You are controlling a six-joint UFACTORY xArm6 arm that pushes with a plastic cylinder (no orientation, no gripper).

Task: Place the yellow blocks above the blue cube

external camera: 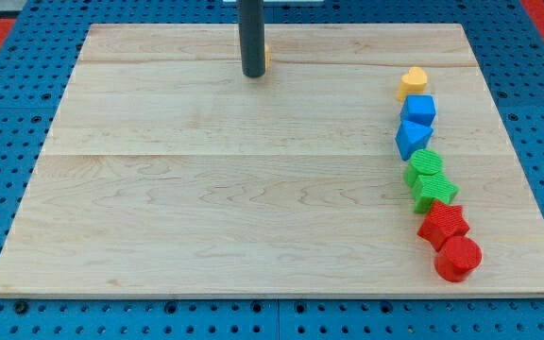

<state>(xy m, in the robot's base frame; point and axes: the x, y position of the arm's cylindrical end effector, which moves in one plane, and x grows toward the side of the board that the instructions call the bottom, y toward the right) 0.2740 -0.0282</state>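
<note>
Resting on blue pegboard (8,113): pale wooden board (206,189). Column down the view's right: yellow heart (411,82) topmost, touching blue cube (419,109), then blue block (411,138), two green blocks (425,165) (434,193), red star-like block (442,225), red cylinder (458,258). My tip (253,73) at view's top, hiding most of second yellow block (265,58) right beside it. No fingers here, bare rod only.

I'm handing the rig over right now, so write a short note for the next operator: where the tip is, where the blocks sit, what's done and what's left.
My tip is moving near the view's top, against a second yellow block mostly hidden behind the rod; its shape cannot be made out.
The yellow heart already sits just above the blue cube, heading the column at the view's right.
Done: the heart is in place.
Left: push the hidden yellow block rightward to beside the heart.
</note>
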